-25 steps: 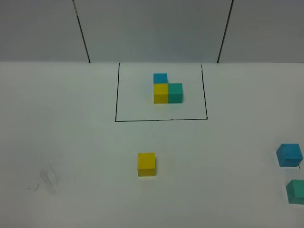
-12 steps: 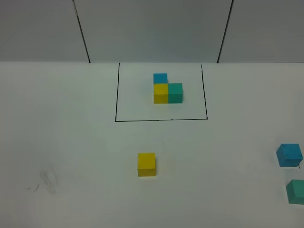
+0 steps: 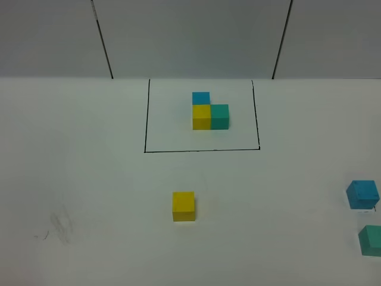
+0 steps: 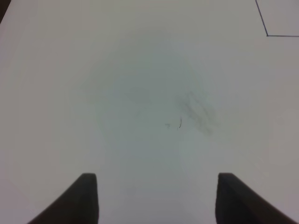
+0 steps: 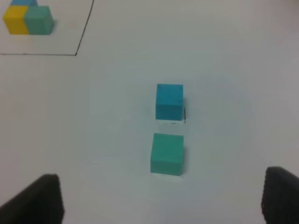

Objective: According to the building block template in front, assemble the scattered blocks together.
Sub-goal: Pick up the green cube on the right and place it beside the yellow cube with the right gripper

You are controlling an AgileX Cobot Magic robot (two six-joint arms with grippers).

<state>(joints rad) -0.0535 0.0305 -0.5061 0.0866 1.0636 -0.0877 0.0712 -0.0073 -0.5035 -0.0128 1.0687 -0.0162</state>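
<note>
A white worktop (image 3: 89, 179) seen from a high camera. At the far middle sits the building block template (image 3: 209, 113): three joined cubes in an L, with blue at the far end, yellow nearer and teal-green to the right of the yellow. A thin black drawn rectangle (image 3: 144, 119) frames them.

The scattered blocks lie nearer. The yellow cube (image 3: 184, 206) stands alone near the middle, well apart from the others. The sky blue cube (image 3: 362, 194) and the teal-green cube (image 3: 371, 240) sit at the right edge. The blue one is farther back and the teal one is just beside it on the near side, with a narrow gap between them.

The left jaws are spread with nothing between them, over bare worktop marked by a faint grey smudge (image 4: 198, 112). The right jaws are spread wide and empty. They hang on the near side of the blue and teal pair, one tip to each side of the pair.

The cubes look light, rigid and smooth, and unlikely to crush. The best hold is probably square across two opposite flat faces, at mid-height. A grip on the corners could let a cube twist or slip. For the blue and teal cubes, the left and right faces seem the safest, because the faces turned toward each other leave little room for a jaw tip.
</note>
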